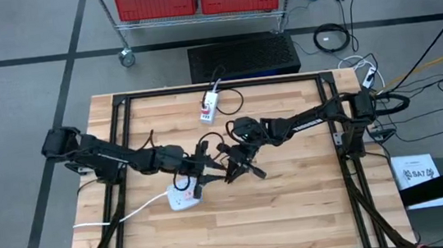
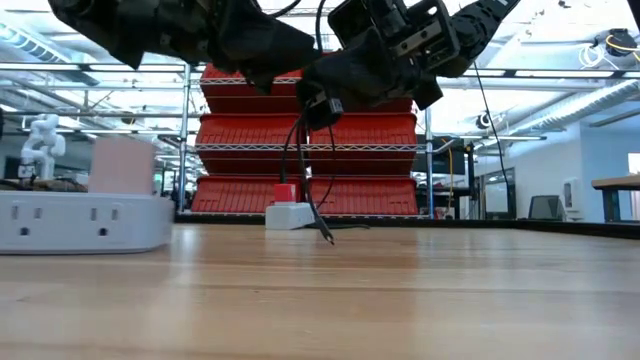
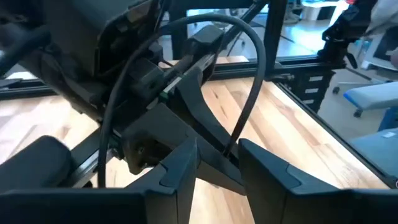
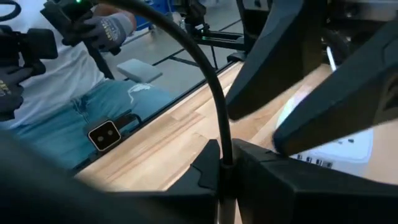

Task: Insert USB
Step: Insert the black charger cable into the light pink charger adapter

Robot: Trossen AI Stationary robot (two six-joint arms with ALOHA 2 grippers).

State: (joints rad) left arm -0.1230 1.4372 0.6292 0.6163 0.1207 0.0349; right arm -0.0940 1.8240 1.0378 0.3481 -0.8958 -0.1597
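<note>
A black USB cable (image 4: 208,81) arcs up from between my right gripper's (image 4: 225,167) fingers. In the low view the cable (image 2: 303,170) hangs down, and its plug end (image 2: 328,238) is close to the tabletop. My right gripper (image 1: 236,170) is shut on the cable at mid-table. My left gripper (image 1: 204,173) faces it from the left, open. Its fingers (image 3: 180,171) stand on either side of the cable (image 3: 249,99) and the right gripper's tips. The white power strip (image 1: 184,198) lies flat just near of both grippers. My right gripper pinches the black cable's round cord (image 4: 225,155) between its two fingers. The cord rises from the pinch in a curve. In the low view the rest of the cable hangs slack below the gripper. The plug itself does not show in the hold.
A white and red adapter (image 1: 210,107) with a looped black cord lies toward the far edge. The strip's white lead (image 1: 116,216) runs off to the left. A black frame (image 1: 218,87) borders the table. A person (image 4: 62,81) sits beside the table in the right wrist view.
</note>
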